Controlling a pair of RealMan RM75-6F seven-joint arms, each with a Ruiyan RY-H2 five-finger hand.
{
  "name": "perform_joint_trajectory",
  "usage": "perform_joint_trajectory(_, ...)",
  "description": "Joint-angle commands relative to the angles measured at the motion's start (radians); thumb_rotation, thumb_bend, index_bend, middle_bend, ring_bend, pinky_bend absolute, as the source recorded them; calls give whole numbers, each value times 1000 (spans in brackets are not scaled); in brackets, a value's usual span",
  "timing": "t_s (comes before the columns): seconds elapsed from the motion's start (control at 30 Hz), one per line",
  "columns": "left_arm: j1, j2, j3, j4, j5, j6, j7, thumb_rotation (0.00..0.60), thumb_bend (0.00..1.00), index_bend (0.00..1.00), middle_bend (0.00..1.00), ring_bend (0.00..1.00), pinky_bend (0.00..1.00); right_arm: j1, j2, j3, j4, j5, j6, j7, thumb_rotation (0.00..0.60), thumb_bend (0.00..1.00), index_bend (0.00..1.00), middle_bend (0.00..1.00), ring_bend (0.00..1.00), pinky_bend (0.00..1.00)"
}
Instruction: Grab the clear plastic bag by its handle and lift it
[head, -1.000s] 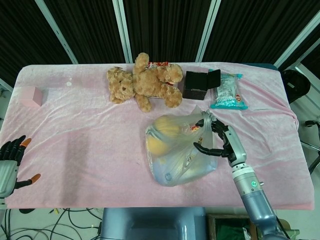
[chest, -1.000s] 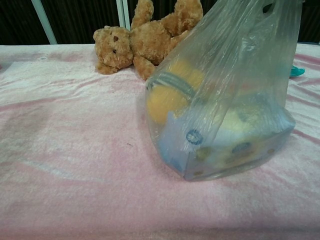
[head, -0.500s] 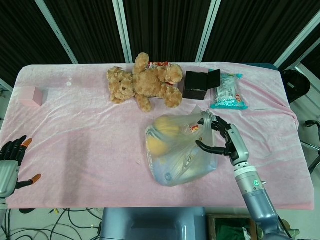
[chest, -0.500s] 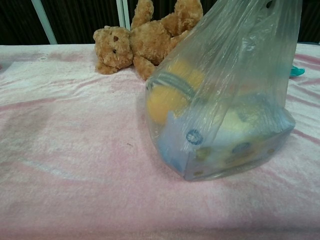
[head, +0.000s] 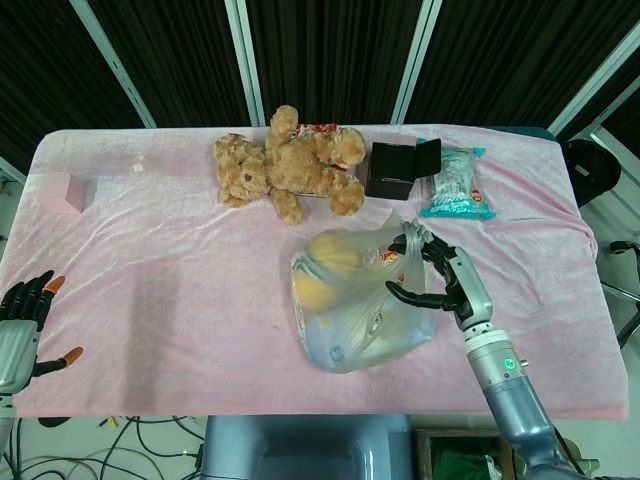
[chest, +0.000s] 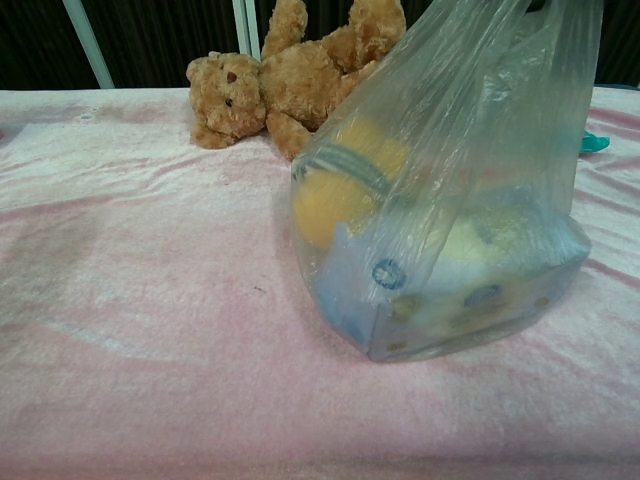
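Note:
The clear plastic bag (head: 355, 300) stands on the pink cloth right of centre, holding yellow and blue packed goods. My right hand (head: 440, 278) grips its handle at the bag's upper right, fingers curled through the loop. In the chest view the bag (chest: 440, 220) is pulled taut upward, its bottom resting on the cloth and its handle running out of the top of the frame; no hand shows there. My left hand (head: 22, 325) hangs at the table's near left edge, fingers spread and holding nothing.
A brown teddy bear (head: 290, 165) lies behind the bag, also seen in the chest view as a teddy bear (chest: 280, 75). A black box (head: 400, 168) and a teal snack packet (head: 456, 182) sit at the back right. A pink cube (head: 62, 192) is far left.
The bag's handle has crept slightly upward in the chest view, tightening the plastic. My right hand shifted only a little; the left hand stayed put.

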Motion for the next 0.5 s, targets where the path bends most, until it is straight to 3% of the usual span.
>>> perform_joint_trajectory(0.03, 0, 0, 0, 0, 1, 1, 0, 600, 0, 0, 0, 0, 0, 6, -3, -1, -4, 3, -3, -6, 600, 125, 343, 348, 282, 218)
perform_joint_trajectory(0.23, 0, 0, 0, 1, 0, 1, -2, 600, 0, 0, 0, 0, 0, 35, -8, 21, -8, 31, -13, -12, 600, 125, 358, 364, 296, 223)
perform_joint_trajectory(0.5, -2, 0, -2, 2, -5, -3, -2, 600, 0, 0, 0, 0, 0, 93, 8, 111, -18, 123, -38, 19, 600, 125, 420, 418, 350, 271)
